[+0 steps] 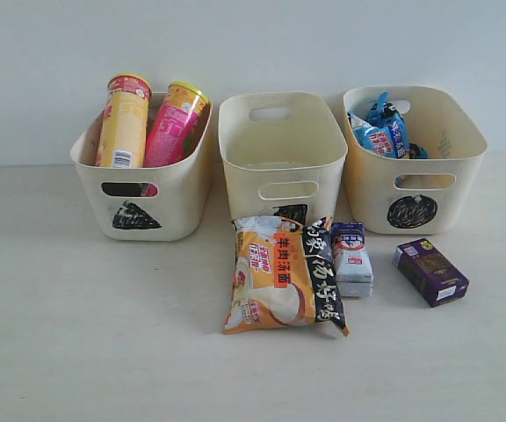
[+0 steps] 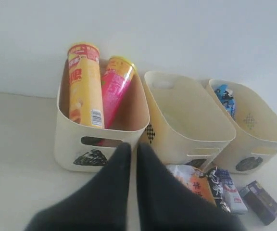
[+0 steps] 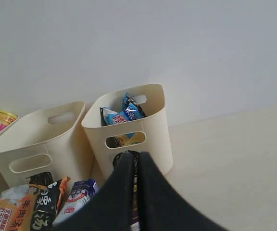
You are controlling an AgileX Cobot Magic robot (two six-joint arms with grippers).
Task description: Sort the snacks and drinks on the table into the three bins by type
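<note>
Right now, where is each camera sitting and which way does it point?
Exterior: before the table, raised, facing the middle bin and wall; no robot part shows.
Left wrist: behind the left gripper, facing the triangle bin with two cans.
Right wrist: behind the right gripper, facing the circle bin.
All three share the middle bin.

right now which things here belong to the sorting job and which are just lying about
Belong to the job: yellow chip can, pink chip can, blue noodle packet, orange-black noodle packet, white-blue carton, purple carton, triangle bin, square bin, circle bin, table.

Just lying about: no stray item shows; only the plain wall behind.
</note>
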